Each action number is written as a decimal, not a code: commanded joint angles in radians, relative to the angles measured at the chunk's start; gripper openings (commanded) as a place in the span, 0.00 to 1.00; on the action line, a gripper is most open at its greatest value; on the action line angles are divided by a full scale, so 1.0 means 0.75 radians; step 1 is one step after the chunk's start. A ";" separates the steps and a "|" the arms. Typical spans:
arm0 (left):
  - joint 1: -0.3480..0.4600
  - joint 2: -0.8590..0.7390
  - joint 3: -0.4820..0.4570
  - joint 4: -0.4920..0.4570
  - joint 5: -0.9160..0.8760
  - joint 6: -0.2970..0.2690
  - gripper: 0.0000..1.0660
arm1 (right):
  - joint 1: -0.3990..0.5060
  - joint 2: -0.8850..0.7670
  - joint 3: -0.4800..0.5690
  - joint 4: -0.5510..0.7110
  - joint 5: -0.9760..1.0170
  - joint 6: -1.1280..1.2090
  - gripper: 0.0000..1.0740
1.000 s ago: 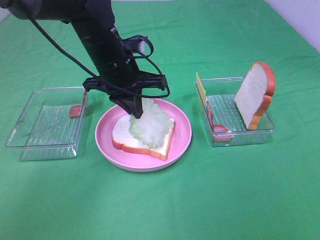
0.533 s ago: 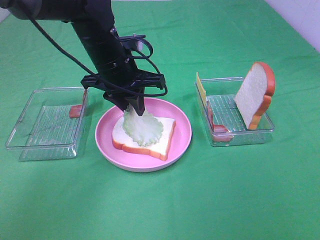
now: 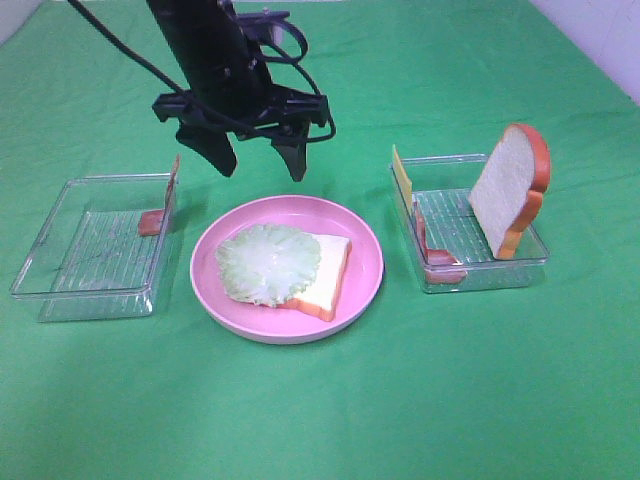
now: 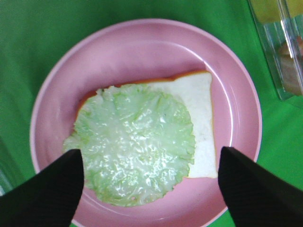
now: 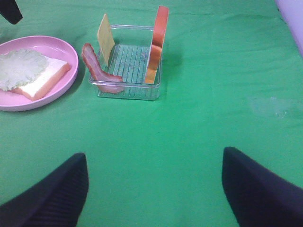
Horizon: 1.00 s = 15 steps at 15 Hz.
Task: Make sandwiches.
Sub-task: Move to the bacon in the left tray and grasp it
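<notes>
A white bread slice [image 3: 325,275] with an orange-brown crust lies on the pink plate [image 3: 365,270]. A pale green lettuce leaf [image 3: 268,263] lies flat on its left part. My left gripper [image 3: 260,170] hangs open above the plate's far edge, holding nothing. In the left wrist view the lettuce [image 4: 135,146] and bread [image 4: 199,123] show between the spread fingers [image 4: 42,194]. My right gripper [image 5: 154,194] is open over bare cloth, well short of the right tray [image 5: 128,92]. That tray holds an upright bread slice [image 5: 158,45], a cheese square [image 5: 106,35] and a bacon strip [image 5: 94,66].
A clear tray [image 3: 90,250] stands left of the plate, with a bacon piece [image 3: 152,222] at its right wall. The right tray [image 3: 480,270] sits right of the plate. Green cloth covers the whole table.
My left gripper has opened, let go of the lettuce and risen away from the plate. The leaf, which hung from the fingers, now lies flat on the bread.
</notes>
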 commanded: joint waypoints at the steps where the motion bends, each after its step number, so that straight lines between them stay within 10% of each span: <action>1: 0.004 -0.001 -0.157 0.157 0.220 -0.088 0.71 | -0.005 -0.019 0.004 0.000 -0.008 -0.016 0.69; 5: 0.024 -0.005 -0.243 0.369 0.249 -0.149 0.71 | -0.005 -0.019 0.004 0.000 -0.008 -0.016 0.69; 15: 0.252 0.044 -0.076 0.285 0.244 -0.155 0.70 | -0.005 -0.019 0.004 0.000 -0.008 -0.016 0.69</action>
